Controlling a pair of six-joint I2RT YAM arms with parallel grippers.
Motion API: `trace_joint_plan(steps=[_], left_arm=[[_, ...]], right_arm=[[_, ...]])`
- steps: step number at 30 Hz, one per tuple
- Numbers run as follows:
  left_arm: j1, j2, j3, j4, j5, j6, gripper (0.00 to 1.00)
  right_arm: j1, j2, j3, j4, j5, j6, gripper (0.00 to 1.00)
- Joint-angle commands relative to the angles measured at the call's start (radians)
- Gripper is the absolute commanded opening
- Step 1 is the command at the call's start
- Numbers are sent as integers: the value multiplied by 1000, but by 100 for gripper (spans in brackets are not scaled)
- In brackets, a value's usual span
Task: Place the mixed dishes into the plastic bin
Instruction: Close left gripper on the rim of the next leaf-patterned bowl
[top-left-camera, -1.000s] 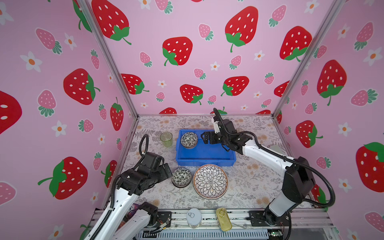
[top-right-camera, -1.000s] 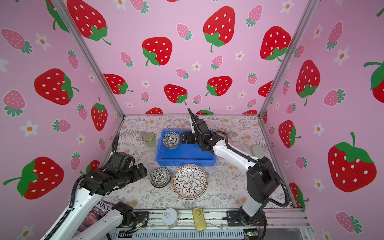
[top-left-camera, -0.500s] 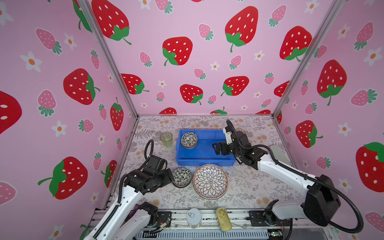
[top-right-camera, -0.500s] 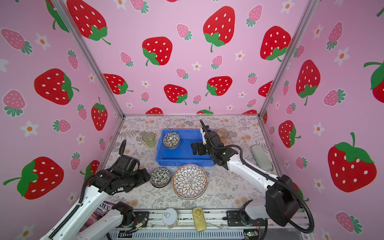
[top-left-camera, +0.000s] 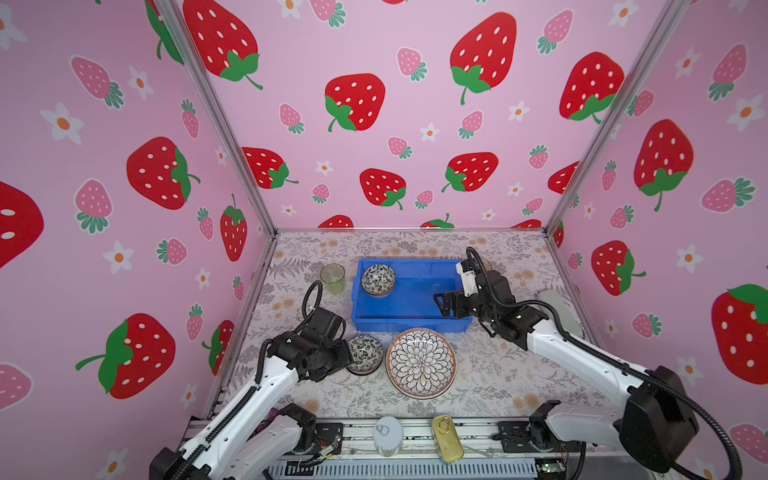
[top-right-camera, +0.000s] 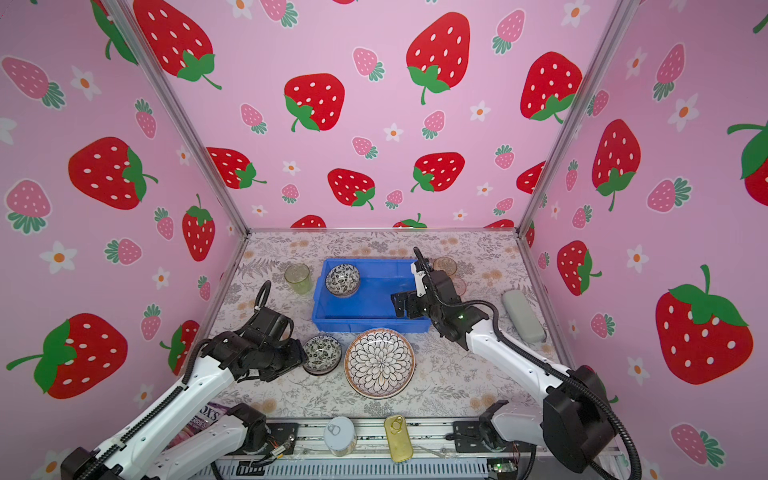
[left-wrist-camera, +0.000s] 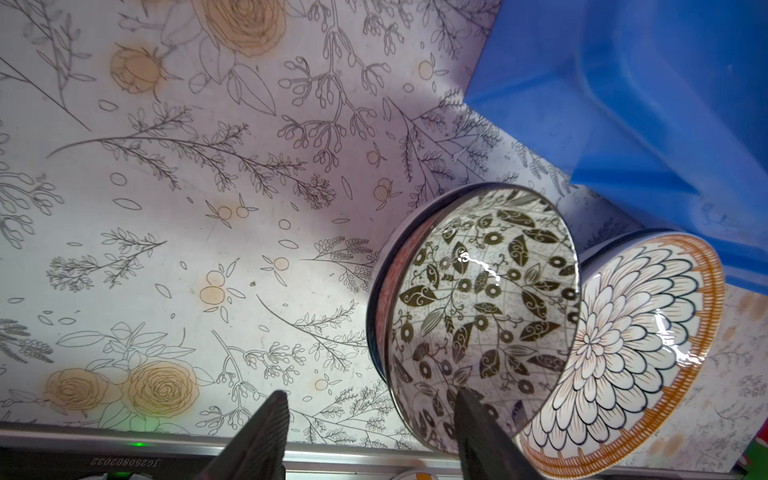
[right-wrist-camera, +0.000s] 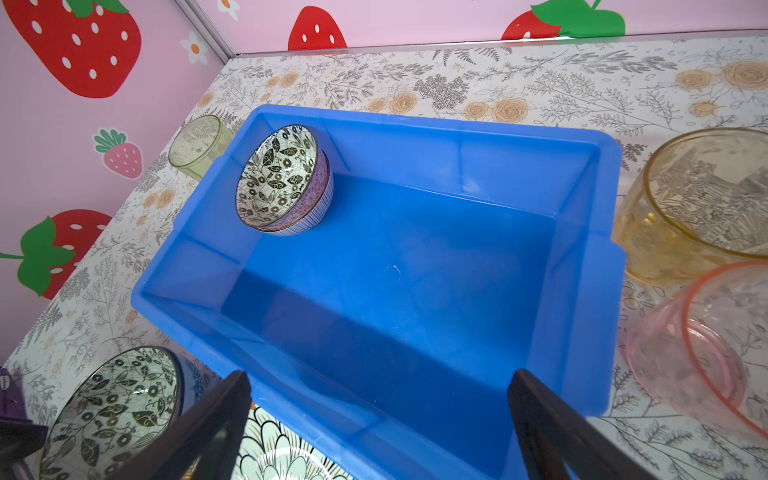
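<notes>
Blue first: logged the plastic bin (top-left-camera: 415, 305) at mid-table on the floral cloth (top-left-camera: 490, 374). Found inside it, in the far left corner, a black-floral bowl (top-left-camera: 377, 279) nested in a purple-striped bowl (right-wrist-camera: 312, 205).

Found on the cloth in front of the bin a second black-floral bowl (top-left-camera: 365, 353), with the petal-patterned plate (top-left-camera: 422, 362) just to its right. Rims close; cannot tell whether touching. Saw in the left wrist view a reddish outer wall behind that bowl's rim; cannot tell whether its own or that of another bowl under it.

Located the left gripper (left-wrist-camera: 372, 399) at that bowl's left edge. Fingers (left-wrist-camera: 266, 432) apart and straddling the rim, one over the bowl's inside, the other outside with cloth showing between it and the wall. Not pinching.

Located the right gripper (right-wrist-camera: 380, 374) above the bin's near right part, jaws spread wide and empty, bin floor below.

Logged the green tumbler (top-left-camera: 332, 278) upright just beside the bin's far left corner. Logged the amber tumbler (top-right-camera: 444, 265) and pink tumbler (top-right-camera: 459, 286) just right of the bin, close together, partly behind the right arm.

Noted on the front rail a silver round tin (top-left-camera: 387, 434) and a gold oval tin (top-left-camera: 446, 438), well apart from the bin.
</notes>
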Motion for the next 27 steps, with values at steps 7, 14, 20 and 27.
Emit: trace_joint_plan(steps=[7,14,20,27], left_arm=[[-17,49,5,46,-12,-9,57],[-23,88,20,50,-25,-1,48],[-27,125,43,48,-35,13,40],[-29,161,58,47,-43,25,35]], right_arm=[[-25,18,-3,19,-48,-17,98],[-46,42,3,24,-66,-25,97],[-56,58,-2,30,-83,-25,97],[-66,63,-7,31,-92,-25,97]])
